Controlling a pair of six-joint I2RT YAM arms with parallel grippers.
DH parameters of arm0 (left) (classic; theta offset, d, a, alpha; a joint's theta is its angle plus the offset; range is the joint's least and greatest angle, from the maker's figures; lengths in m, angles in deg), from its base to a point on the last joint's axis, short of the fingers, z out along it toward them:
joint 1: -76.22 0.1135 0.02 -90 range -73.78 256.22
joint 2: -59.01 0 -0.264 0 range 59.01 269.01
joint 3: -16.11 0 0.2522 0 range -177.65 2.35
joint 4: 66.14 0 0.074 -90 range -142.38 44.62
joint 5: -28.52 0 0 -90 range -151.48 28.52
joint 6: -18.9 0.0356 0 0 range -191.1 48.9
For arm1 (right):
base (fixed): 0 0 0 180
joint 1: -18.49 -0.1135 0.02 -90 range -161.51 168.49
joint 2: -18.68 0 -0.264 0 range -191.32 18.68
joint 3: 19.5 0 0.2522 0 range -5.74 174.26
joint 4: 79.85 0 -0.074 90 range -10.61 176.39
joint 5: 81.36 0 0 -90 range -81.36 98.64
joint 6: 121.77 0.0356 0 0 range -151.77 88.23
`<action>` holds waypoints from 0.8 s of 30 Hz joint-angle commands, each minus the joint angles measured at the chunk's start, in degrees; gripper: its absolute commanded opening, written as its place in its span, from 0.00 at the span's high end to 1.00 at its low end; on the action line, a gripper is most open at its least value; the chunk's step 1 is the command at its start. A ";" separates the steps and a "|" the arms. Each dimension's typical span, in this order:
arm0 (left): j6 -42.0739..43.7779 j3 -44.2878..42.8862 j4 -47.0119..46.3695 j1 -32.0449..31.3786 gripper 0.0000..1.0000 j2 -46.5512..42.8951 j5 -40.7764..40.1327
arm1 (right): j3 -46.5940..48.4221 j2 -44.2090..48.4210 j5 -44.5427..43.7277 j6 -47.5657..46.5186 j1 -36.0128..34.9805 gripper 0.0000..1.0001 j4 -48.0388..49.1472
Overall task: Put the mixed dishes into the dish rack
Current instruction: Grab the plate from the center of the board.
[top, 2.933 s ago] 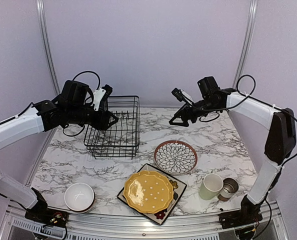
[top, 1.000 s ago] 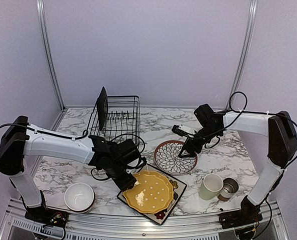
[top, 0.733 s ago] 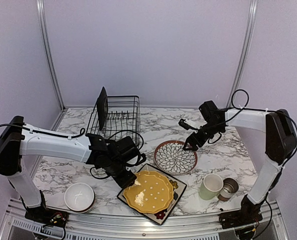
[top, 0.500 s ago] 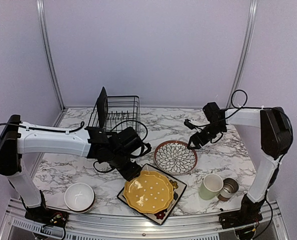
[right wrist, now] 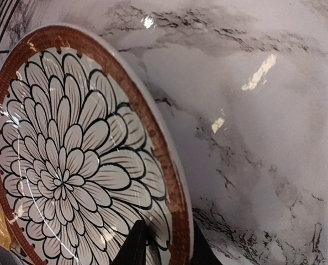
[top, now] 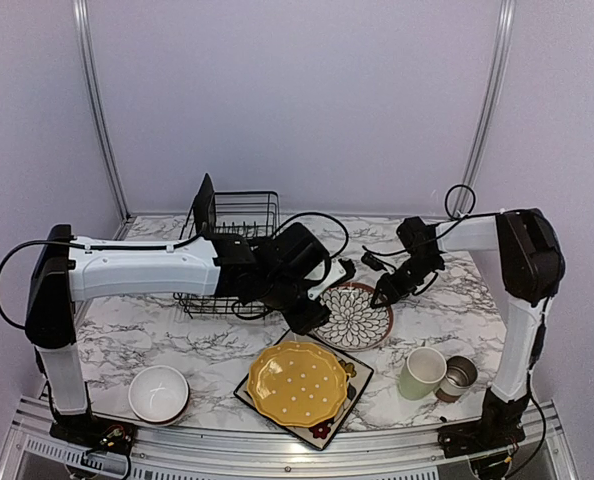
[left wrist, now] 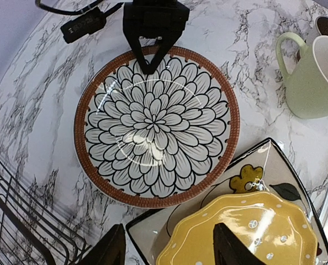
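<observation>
Top view. Noted dish rack (top: pixel 239 240) at far left of the desk (top: pixel 467 310), partly behind the left arm, with one black square plate (top: pixel 205 205) standing upright at its left end. Left hand (top: pixel 309 318) out at mid-desk, just left of the round flower plate (top: pixel 357 318). Right hand (top: pixel 380 297) down at that plate's far right rim. Along the near edge, left to right: white bowl (top: pixel 158 393); yellow plate (top: pixel 297 383) stacked on a second square plate (top: pixel 327 428); pale green mug (top: pixel 421 373); grey-brown cup (top: pixel 458 376) just beside the mug.

Left wrist view. Left hand wide, nothing gripped between its fingers (left wrist: pixel 113 251), poised over the far edge of the yellow plate and the second square plate beneath. Round flower plate flat on the desk ahead, right hand drawn to a narrow point at its far rim. Mug off to the right.

Right wrist view. Right hand narrow, closing around the round flower plate's brown rim: one finger on the patterned face, the other outside the edge. Not yet lifted off the marble.
</observation>
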 commanded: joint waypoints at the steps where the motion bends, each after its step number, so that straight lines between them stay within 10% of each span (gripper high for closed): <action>1: 9.32 -6.32 -1.23 -2.23 0.44 5.53 1.96 | 2.83 -1.98 6.27 0.46 0.39 0.84 -4.38; 24: 17.01 -26.00 4.69 -6.15 0.50 28.98 -5.00 | 7.07 -9.06 21.26 2.68 2.24 0.91 -9.79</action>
